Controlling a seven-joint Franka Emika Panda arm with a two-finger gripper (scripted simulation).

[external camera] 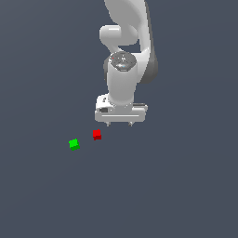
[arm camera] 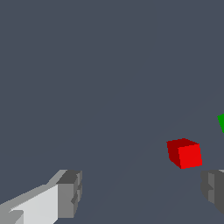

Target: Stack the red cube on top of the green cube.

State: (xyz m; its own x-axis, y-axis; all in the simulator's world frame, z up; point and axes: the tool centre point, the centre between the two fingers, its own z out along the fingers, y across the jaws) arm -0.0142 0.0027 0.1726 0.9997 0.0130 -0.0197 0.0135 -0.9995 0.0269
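1. Exterior view — one white robot arm (external camera: 125,51) comes down from the top of the frame over a plain dark grey floor (external camera: 186,186). No brand, label or writing can be read anywhere on it.
2. Exterior view — one gripper (external camera: 120,124), pointing down. Its two short fingertips show as small stubs under the white hand block, set well apart, with nothing between them.
3. Exterior view — cubes counted: one red cube (external camera: 96,135), one green cube (external camera: 74,144). Both sit on the floor, each on its own, not touching.
4. Exterior view — the red cube lies just beside the gripper, off toward the exterior view's left and a little lower in the frame. The green cube lies further toward the exterior view's left, near the red one but clear of it.
5. Wrist view — two grey fingers (arm camera: 70,194) at the frame edges, spread wide; the gripper (arm camera: 140,192) is empty.
6. Wrist view — the red cube (arm camera: 184,153) rests on the floor (arm camera: 87,87) close to one finger, not in the gap. Its faces are plain, unmarked.
7. Wrist view — only a sliver of the green cube (arm camera: 222,122) shows, cut off by the frame edge, beyond the red one.
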